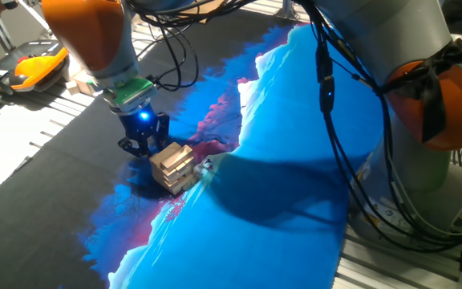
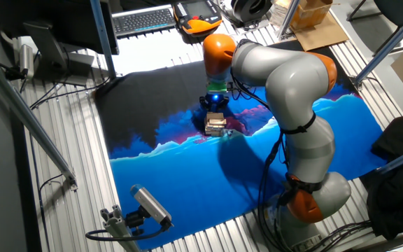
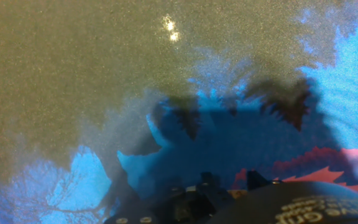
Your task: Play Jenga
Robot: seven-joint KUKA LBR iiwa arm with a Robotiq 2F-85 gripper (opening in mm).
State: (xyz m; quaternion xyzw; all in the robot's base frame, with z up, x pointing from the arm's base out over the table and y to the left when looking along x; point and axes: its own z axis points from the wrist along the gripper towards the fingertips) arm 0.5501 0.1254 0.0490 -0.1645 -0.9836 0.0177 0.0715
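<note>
The gripper [image 1: 141, 145] hangs low just beside the little tower [image 1: 172, 167] of wooden blocks on the blue-and-black cloth [image 1: 279, 160] covering the surface, likely lining up to nudge a block, though I cannot tell how wide its fingers are.

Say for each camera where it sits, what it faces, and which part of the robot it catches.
One fixed view: low at the table's edge, close on the Jenga tower, with the claw beside it and the grey arm looming right.
Other fixed view: high overhead, facing the whole mat and the whole arm.
Hand view: looks down at the mat; only dark claw parts show at the bottom.
Both fixed views share tower and claw.
</note>
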